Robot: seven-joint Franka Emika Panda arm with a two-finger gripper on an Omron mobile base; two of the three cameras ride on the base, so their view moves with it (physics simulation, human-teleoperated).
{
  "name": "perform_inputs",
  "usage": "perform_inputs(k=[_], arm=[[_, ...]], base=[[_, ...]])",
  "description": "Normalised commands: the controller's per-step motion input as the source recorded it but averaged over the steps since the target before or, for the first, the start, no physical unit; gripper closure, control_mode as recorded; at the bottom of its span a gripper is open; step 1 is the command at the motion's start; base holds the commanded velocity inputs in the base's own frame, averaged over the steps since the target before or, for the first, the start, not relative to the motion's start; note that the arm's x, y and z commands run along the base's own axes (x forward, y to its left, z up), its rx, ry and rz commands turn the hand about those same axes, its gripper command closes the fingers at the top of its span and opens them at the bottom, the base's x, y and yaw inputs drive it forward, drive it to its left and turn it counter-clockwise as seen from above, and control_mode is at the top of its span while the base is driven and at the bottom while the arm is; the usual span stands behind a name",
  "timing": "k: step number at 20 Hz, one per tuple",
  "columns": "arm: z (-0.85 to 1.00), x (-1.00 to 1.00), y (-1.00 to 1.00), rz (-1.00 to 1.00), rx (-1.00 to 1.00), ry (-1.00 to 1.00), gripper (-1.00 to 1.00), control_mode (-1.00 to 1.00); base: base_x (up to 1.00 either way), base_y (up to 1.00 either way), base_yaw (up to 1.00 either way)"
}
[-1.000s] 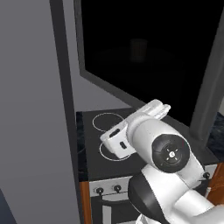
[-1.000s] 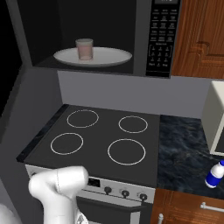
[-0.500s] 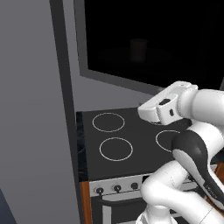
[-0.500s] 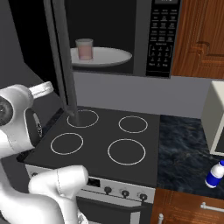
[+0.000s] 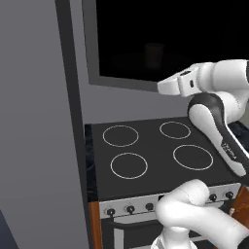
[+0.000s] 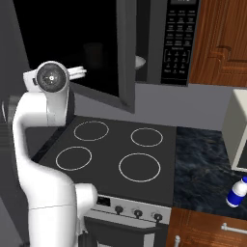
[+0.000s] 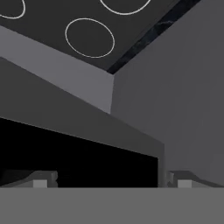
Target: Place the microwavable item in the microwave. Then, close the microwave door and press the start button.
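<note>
Right base view, microwave (image 6: 181, 43) with white turntable plate (image 6: 140, 61) inside, door (image 6: 91, 53) half-swung, pincer (image 7: 109, 180) spread wide, empty.

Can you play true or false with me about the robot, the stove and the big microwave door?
1. The microwave door is shut all the way. False: it stands partly open, and a bit of the white plate shows in the gap.
2. The stove has four round ring marks on top. True.
3. The gripper is squeezing a cup. False: its jaws are open with nothing between them, right up at the door's black window.
4. A small white bottle with a blue label sits on the dark counter to the right of the stove. True.
5. A pot is cooking on the stove. False: nothing stands on the rings.
</note>
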Motion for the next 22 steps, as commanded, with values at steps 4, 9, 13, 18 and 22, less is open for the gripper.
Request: perform_inputs(k=[4,9,13,18,22], arm=[[0.01,0.91,-0.27,0.00,0.00,0.00,-1.00,-1.00],[0.00,0.91,-0.21,0.00,0.00,0.00,-1.00,-1.00],[0.00,0.99,-0.16,0.00,0.00,0.00,-1.00,-1.00],[0.00,0.74,-0.10,0.00,0.00,0.00,-1.00,-1.00],[0.00,0.20,0.00,0.00,0.00,0.00,-1.00,-1.00]], base=[[0.00,0.00,0.00],[0.00,0.00,0.00],[0.00,0.00,0.00],[0.00,0.00,0.00],[0.00,0.00,0.00]])
